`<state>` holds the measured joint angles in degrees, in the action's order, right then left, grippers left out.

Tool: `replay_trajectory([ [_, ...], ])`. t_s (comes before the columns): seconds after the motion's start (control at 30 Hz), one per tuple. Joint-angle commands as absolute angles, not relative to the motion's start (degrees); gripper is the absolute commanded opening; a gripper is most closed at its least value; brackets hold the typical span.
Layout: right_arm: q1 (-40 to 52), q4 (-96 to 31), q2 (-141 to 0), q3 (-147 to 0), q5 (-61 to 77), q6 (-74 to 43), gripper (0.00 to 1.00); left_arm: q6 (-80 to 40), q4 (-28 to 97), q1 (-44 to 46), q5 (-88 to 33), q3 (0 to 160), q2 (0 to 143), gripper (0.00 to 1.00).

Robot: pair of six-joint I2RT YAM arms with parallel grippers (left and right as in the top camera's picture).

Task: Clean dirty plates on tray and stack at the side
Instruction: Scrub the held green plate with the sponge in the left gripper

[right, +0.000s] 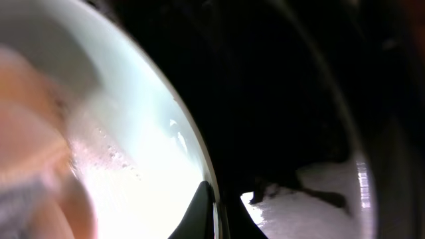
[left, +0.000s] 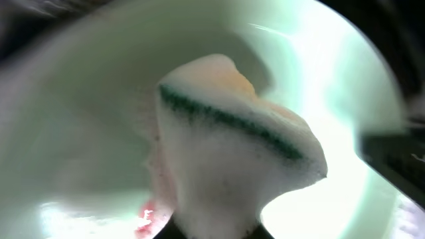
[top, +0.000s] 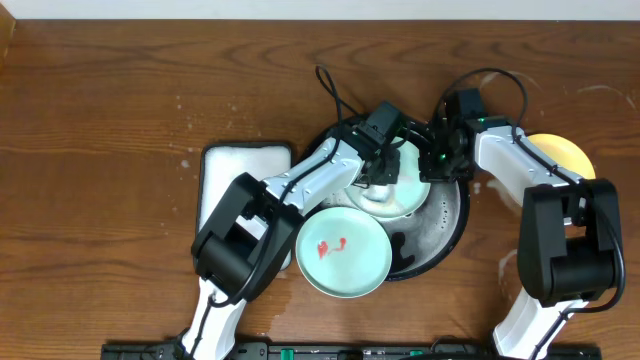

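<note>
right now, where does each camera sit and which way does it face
overhead: fixed above the table, looking straight down on the black tray, both arms, the left tool and right tool.
left wrist: on the left arm, close on a soapy sponge against the mint plate; its own tool is almost hidden.
right wrist: on the right arm, looking along that plate's rim over the tray; two dark fingertips show.
shared: all three show the same mint plate.
</note>
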<state>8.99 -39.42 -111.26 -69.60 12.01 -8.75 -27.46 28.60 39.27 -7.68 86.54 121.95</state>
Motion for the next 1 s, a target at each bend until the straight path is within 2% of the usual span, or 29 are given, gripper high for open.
replay_trajectory([
  [0.0, 10.2, -40.3, -113.3, -67.4, 11.0, -9.4, 0.01, -22.0, 33.3, 36.8, 14.2, 85.1, 125.8, 0.08],
  [0.2, 10.2, -40.6, -113.3, -67.4, 11.0, -9.4, 0.01, -21.7, 33.6, 37.1, 14.5, 85.9, 125.8, 0.07],
  [0.33, 10.2, -40.7, -113.3, -67.4, 11.0, -9.4, 0.01, -26.8, 28.2, 37.9, -4.0, 85.8, 127.5, 0.07],
  [0.43, 10.2, -40.8, -113.3, -67.4, 11.0, -9.4, 0.01, -32.1, 24.8, 38.7, -13.3, 85.8, 129.8, 0.07],
  [0.7, 10.2, -41.0, -113.3, -67.4, 11.0, -9.4, 0.01, -36.6, 21.8, 42.7, -30.4, 85.8, 132.0, 0.08],
  [0.87, 10.2, -41.1, -113.3, -67.4, 11.0, -9.3, 0.01, -35.4, 25.9, 42.0, -30.3, 85.8, 132.0, 0.08],
  [0.97, 10.2, -41.2, -113.3, -67.4, 11.0, -9.3, 0.01, -32.7, 29.4, 39.8, -21.8, 85.8, 132.0, 0.07],
])
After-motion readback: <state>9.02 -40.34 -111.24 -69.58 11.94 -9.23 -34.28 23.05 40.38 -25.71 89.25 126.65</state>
